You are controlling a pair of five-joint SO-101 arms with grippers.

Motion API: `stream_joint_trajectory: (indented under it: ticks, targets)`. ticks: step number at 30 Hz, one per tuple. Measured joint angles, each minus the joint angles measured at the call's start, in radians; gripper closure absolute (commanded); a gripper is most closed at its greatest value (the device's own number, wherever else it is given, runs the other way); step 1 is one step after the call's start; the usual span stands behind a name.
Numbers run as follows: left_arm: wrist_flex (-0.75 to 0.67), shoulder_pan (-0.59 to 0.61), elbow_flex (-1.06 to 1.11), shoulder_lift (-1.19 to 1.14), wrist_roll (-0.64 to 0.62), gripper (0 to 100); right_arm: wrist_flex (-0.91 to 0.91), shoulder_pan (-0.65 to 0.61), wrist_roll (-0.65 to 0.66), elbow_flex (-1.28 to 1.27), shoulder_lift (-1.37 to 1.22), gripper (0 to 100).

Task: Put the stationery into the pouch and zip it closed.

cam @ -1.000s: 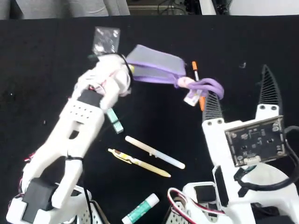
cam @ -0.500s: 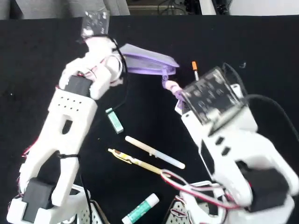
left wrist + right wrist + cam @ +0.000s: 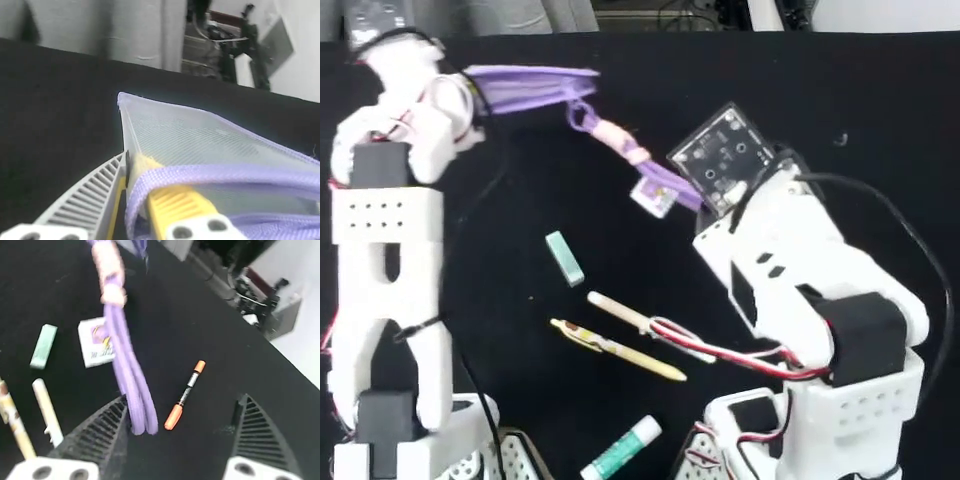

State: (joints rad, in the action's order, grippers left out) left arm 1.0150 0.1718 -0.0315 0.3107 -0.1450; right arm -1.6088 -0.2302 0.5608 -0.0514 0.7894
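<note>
The left fingers (image 3: 85, 210), one ribbed white and one yellow, hold a pale see-through mesh pouch with purple trim (image 3: 200, 145). Its purple cord strap (image 3: 131, 385) carries a pink bead (image 3: 111, 275) and hangs against the ribbed black right fingers (image 3: 100, 432). Near those are an orange-capped marker with a black-and-white barrel (image 3: 186, 395) and a mint-green eraser block (image 3: 44, 345) on the black bench, and a white tag printed purple and yellow (image 3: 96, 341) hanging from the strap.
</note>
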Motion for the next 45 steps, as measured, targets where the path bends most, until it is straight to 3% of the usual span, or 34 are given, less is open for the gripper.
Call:
stream_joint_trajectory:
  ticks: [7, 16, 25, 33, 38, 45]
  targets:
    - [0.080, 0.020, -0.014, 0.000, 0.000, 97, -0.074, -0.138, 0.043, 0.000, 0.000, 62.7]
    - [0.201, 0.020, -0.041, 0.000, 0.000, 97, -0.081, -0.141, -0.043, 0.051, 0.000, 59.3]
    - [0.213, 0.083, -0.041, 0.000, 0.000, 97, -0.126, -0.190, -0.074, 0.133, 0.003, 59.5]
    - [0.213, 0.080, -0.041, 0.000, 0.000, 97, -0.126, -0.454, -0.020, 0.054, 0.028, 59.2]
    - [0.213, 0.081, -0.018, 0.000, 0.000, 97, -0.100, -0.554, -0.017, -0.006, 0.063, 59.1]
    - [0.213, 0.081, -0.008, 0.000, 0.000, 97, 0.063, -0.499, -0.017, -0.114, 0.064, 59.6]
